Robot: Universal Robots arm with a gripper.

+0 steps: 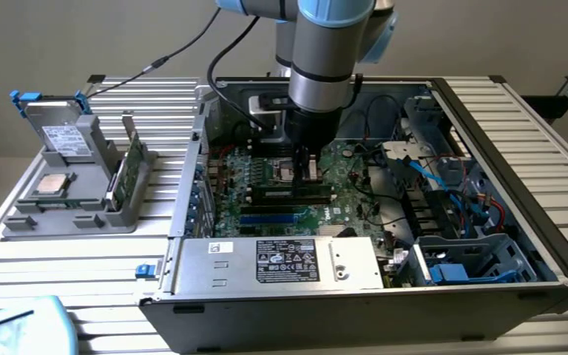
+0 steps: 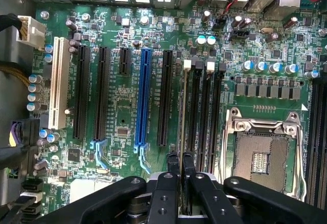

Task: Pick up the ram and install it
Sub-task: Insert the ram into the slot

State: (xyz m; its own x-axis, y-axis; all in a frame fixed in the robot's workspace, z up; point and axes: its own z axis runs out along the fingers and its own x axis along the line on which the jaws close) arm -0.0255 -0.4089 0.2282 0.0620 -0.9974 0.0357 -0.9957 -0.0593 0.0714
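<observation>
Gripper (image 2: 181,158) was nearly closed, its fingers clamping the ram (image 2: 182,111) between them. The ram stood on edge, aligned lengthwise with the black memory slots (image 2: 196,116) of the motherboard (image 2: 117,106), near the processor socket (image 2: 263,157); seating could not be determined

The gripper (image 2: 180,158) pinches the ram (image 2: 182,106) edge-on over the motherboard (image 2: 120,109). The ram lines up alongside the black memory slots (image 2: 204,116), near the bare processor socket (image 2: 261,160).
</observation>
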